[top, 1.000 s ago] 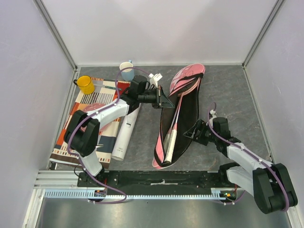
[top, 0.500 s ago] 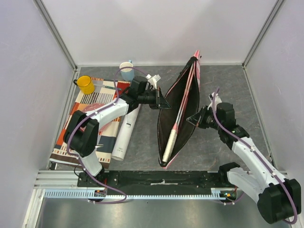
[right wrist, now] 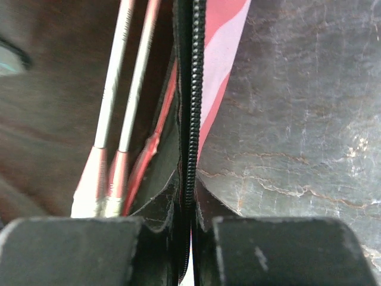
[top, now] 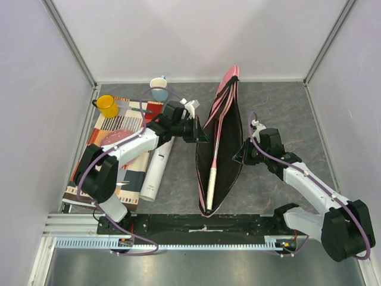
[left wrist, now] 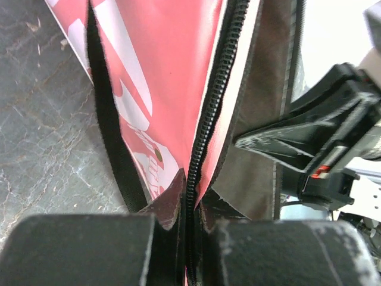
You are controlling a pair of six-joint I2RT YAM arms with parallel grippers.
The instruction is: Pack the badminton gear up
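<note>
The pink racket bag [top: 229, 128] stands up on its edge in the middle of the table, its black inside open between my two grippers. My left gripper [top: 201, 136] is shut on the bag's left zipper edge [left wrist: 205, 131]. From the other side my right gripper [top: 239, 156] is shut on the right zipper edge [right wrist: 193, 113]. Two rackets lie inside the bag, their shafts [right wrist: 128, 71] side by side and a white handle [top: 211, 182] pointing toward the near end. The long white tube [top: 155, 170] lies on the table left of the bag.
A striped mat [top: 104, 164] covers the left side of the table, with a yellow mug [top: 108, 106] at its far corner. A blue mug [top: 159, 89] stands near the back wall. Grey walls close in the sides and back.
My right gripper has shut on the bag's right edge and raised it. The bag has gone from being held up open by its left edge to standing on edge, shifted slightly left. The left gripper kept its hold.
</note>
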